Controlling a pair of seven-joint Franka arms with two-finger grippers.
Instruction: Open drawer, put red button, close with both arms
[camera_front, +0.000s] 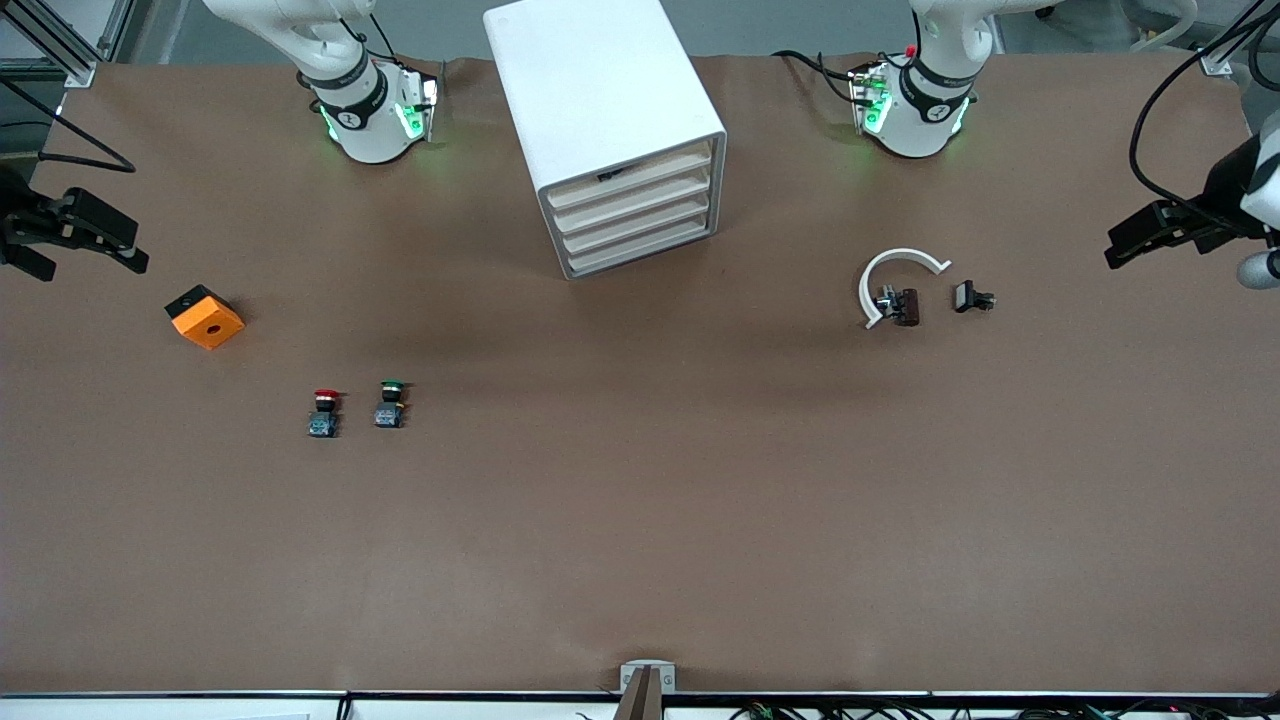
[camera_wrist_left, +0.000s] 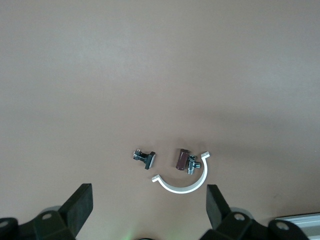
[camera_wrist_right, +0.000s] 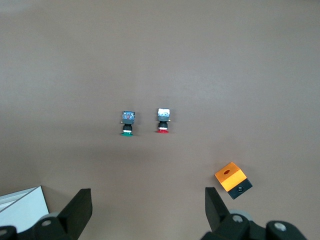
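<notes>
**Waiting to start: both arms raised, drawer shut, red button on the table**

Hovering at the table's two ends, both arms wait with nothing held. The left pincer (camera_wrist_left: 147, 210) hangs wide open above a white half-ring clip (camera_front: 893, 277) and a small black part (camera_front: 972, 297). The right pincer (camera_wrist_right: 145, 210) is also wide open, hanging above the table near an orange block (camera_front: 205, 317).

A white cabinet (camera_front: 600, 110) stands between the arm bases. Its four cream-fronted drawers are all shut; the drawer (camera_front: 632, 204) needed is second from the top. The red button (camera_front: 323, 412) lies on its side on the bare table, nearer the front camera than the cabinet, toward the right arm's end. A green button (camera_front: 390, 403) lies just beside it, apart.

Opening comes first, it seems. The fronts are thin and closely stacked, so the pincer should catch only the second edge and pull straight out. The other arm may need to steady the cabinet.
</notes>
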